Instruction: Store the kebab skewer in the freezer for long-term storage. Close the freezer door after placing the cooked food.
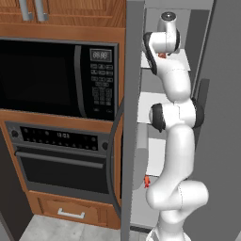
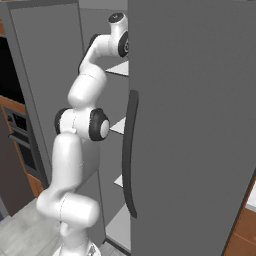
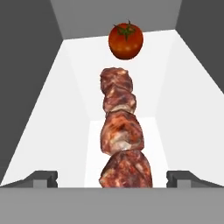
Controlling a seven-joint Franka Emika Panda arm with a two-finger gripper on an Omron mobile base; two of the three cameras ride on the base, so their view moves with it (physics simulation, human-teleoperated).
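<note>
The kebab skewer (image 3: pixel 121 131), a row of reddish-brown meat chunks, lies on a white shelf (image 3: pixel 61 113) inside the freezer (image 1: pixel 157 101), running away from the hand. My gripper (image 3: pixel 112 179) is open over its near end. Its two fingertips (image 3: pixel 43 178) stand wide apart on either side, clear of the meat. The arm reaches up into the upper part of the compartment (image 2: pixel 117 30). The freezer door (image 1: pixel 133 117) stands swung open, edge-on to the left of the arm, and it also shows as a grey panel (image 2: pixel 45 75).
A red tomato (image 3: pixel 126 40) sits at the back of the same shelf, beyond the skewer's far end. The fridge's other grey door (image 2: pixel 200 125), with a long dark handle (image 2: pixel 130 155), is shut on the right. A black microwave (image 1: pixel 56 77) and an oven (image 1: pixel 59 160) stand left of the open door.
</note>
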